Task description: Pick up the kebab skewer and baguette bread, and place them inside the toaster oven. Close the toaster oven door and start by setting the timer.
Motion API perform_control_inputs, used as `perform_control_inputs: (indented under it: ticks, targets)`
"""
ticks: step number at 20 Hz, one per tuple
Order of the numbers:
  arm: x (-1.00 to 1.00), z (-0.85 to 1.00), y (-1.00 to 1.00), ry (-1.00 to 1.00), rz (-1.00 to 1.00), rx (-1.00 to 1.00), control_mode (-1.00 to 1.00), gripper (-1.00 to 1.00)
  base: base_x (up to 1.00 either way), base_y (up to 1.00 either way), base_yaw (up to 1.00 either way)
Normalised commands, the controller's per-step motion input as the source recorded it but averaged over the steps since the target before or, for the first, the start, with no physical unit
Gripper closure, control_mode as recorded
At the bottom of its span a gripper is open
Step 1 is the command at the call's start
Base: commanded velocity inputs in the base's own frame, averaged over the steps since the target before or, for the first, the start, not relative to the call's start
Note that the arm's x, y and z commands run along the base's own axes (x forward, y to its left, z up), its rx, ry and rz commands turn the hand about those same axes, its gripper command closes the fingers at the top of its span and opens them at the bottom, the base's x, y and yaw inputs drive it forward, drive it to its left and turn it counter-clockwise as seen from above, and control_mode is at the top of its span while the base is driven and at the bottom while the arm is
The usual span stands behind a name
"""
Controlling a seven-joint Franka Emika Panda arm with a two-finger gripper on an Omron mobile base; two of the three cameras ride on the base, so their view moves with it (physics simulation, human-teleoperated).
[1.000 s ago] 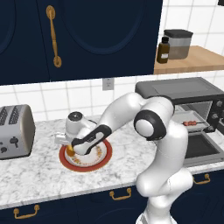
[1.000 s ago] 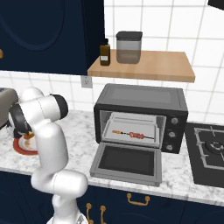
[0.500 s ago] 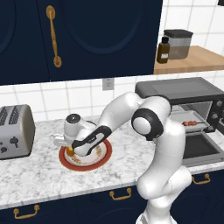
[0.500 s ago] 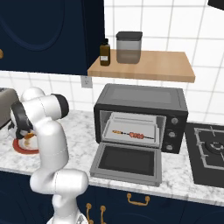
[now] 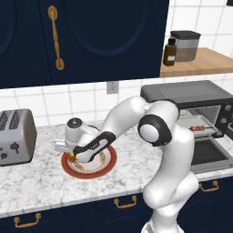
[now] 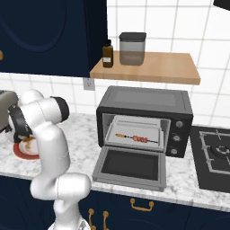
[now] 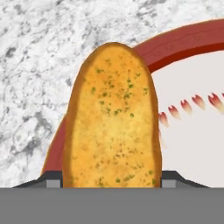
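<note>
Claw (image 7: 112, 183) is down low over the left rim of the red-rimmed plate (image 5: 110, 160), on the marble counter (image 5: 41, 182). In the hand view the baguette bread (image 7: 113, 118) lies lengthwise straight out from between the fingertips (image 7: 53, 178): one dark tip sits at each long side of the loaf, right against the crust. Whether the tips are actually pressing it or just flanking it, I cannot tell. The loaf is golden, flecked with green, and rests on the plate's rim, its far end reaching out over the red band toward the bare marble.

In the left base view a sliver of orange loaf shows under the claw (image 5: 73, 157) at the plate's left edge. The silver toaster (image 5: 16, 136) stands on the counter on the far side of the claw from the oven, apart from the plate.

The toaster oven (image 6: 144, 120) is well off from the claw, past the arm's elbow. The toaster oven door (image 6: 129, 167) is dropped fully open, lying flat out over the counter front. The kebab skewer (image 6: 134, 138) lies on the tray (image 6: 134, 130) inside the oven cavity, roughly parallel to the front opening, red chunks toward its right end. The knobs (image 6: 178, 134) run down the oven's right face.

Above the oven, a wooden shelf (image 6: 148, 67) carries a small brown bottle (image 6: 107, 54) and a dark-lidded canister (image 6: 132, 48) side by side. A stove hob (image 6: 213, 155) sits beyond the oven, farthest from the claw.
</note>
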Motion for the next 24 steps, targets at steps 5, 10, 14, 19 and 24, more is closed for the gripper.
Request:
perform_control_inputs:
  ticks: [5,10,14,19,24]
  targets:
    - [-0.60,0.69,-0.48,0.00,-0.11,0.00,-1.00,1.00,0.00,0.00,0.00]
    - [-0.45,0.59,-0.89,0.00,-0.17,0.01,-1.00,1.00,0.00,0.00,0.00]
    - [-0.35,0.59,-1.00,0.00,-0.15,0.06,-1.00,1.00,0.00,0.00,0.00]
    - [-0.45,0.61,-1.00,0.00,-0.19,0.10,-1.00,1.00,0.00,0.00,0.00]
    - [-0.52,0.65,-1.00,0.00,-0.24,0.12,-1.00,1.00,0.00,0.00,0.00]
